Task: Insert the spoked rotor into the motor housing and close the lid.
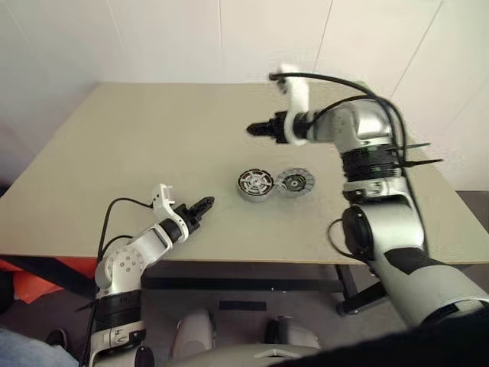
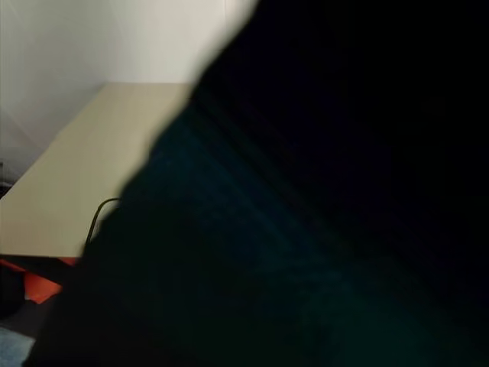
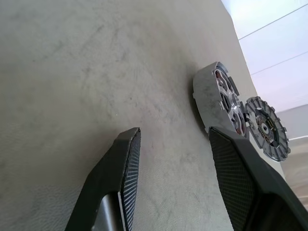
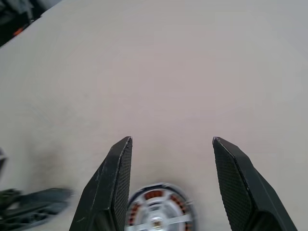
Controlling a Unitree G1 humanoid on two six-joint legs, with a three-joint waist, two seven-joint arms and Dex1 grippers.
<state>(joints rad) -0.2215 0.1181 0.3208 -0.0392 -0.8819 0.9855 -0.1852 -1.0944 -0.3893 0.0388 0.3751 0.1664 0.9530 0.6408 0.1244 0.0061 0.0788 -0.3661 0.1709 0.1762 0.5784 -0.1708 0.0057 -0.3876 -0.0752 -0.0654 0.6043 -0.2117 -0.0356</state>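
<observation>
Both jaws gape empty – beige table (image 1: 114, 153), white wall (image 1: 153, 38)

A: Where does the left eye look from?

B: From high at the head, forward and down over the whole pale beige desk (image 1: 137, 153), with the round grey motor housing (image 1: 255, 184) and the flat grey ridged lid (image 1: 296, 182) small at mid-distance.

A: And the right eye?

B: Same direction, but something dark sits close against it; a strip of desk (image 2: 92, 153) shows at its left.

A: The wrists?

B: The left wrist sits low, skimming the desk between its two black fingers (image 3: 120, 183), close to the housing (image 3: 211, 96) and lid (image 3: 267, 127). The right wrist looks steeply down from higher; the housing (image 4: 159, 211) lies between its fingers (image 4: 115, 187).
</observation>
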